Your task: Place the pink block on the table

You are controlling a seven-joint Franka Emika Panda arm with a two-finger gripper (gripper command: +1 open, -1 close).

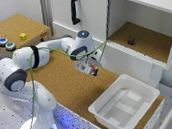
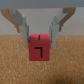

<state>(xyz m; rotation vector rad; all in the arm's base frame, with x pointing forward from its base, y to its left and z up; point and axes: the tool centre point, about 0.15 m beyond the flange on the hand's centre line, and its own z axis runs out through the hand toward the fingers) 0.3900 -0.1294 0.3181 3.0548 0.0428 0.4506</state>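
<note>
**Over the cork top: block in the jaws, not yet set down**

Above the middle of the table (image 1: 63, 82), the gripper (image 1: 90, 68) hangs a little way off the surface, between the cupboard and the white tub (image 1: 123, 107). From the wrist view, the pink block (image 2: 39, 46) sits between the two fingers (image 2: 24, 26), which press against its sides, so the jaws are closed only as far as the cube's width allows. Cork shows below the block; it does not touch the surface. By my reading, the carrying part is mostly done. Left to do: lower the block onto the cork, open the jaws, and lift clear.
</note>
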